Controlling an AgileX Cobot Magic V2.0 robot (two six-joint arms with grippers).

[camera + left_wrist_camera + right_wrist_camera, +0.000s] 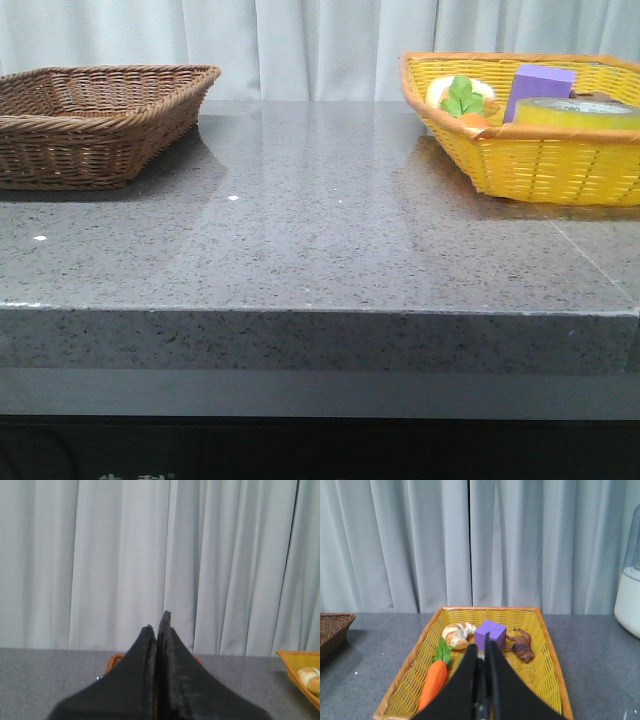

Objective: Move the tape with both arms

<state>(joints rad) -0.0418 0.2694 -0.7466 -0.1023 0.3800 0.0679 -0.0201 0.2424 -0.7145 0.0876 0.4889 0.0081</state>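
The tape [575, 110], a yellow-green roll, lies in the yellow basket [540, 165] at the back right of the table, next to a purple block [538, 88]. Neither arm shows in the front view. In the right wrist view my right gripper [481, 647] is shut and empty, held above the near part of the yellow basket [547, 652]; the tape is hidden there behind the fingers. In the left wrist view my left gripper [159, 622] is shut and empty, pointing at the curtain above the table.
A brown wicker basket [95, 120] stands at the back left. The yellow basket also holds a toy carrot [434, 680], a croissant [457, 633], the purple block [491, 632] and a brown toy animal [521, 647]. A white container [630, 595] stands right of it.
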